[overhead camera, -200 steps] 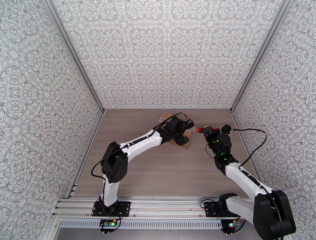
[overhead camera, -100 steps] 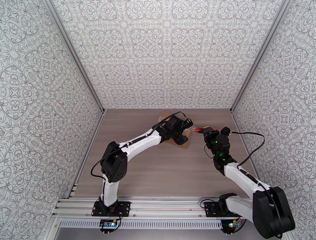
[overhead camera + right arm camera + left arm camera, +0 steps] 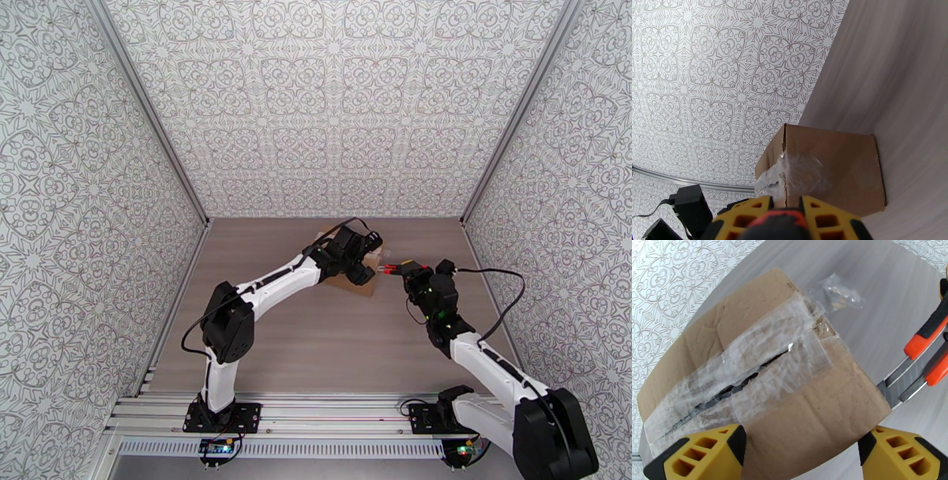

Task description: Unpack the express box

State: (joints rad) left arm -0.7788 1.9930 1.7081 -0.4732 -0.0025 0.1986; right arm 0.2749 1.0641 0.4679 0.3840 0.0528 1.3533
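Above the taped express box (image 3: 790,370), left end effector (image 3: 802,455) spreads wide; right end effector (image 3: 784,216) clamps utility knife (image 3: 928,334).

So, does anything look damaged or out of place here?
Yes: the clear tape on top of the express box is slit raggedly along the seam, with a dark gap showing between the flaps, and a crumpled scrap of tape sticks out loose at one end. With unpacking the goal, that damage looks intended.

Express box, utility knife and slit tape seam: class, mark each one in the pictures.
express box (image 3: 817,398): left wrist view, bare cardboard top.
utility knife (image 3: 918,345): left wrist view, orange-red handle part.
tape seam (image 3: 750,376): left wrist view, dark slit.
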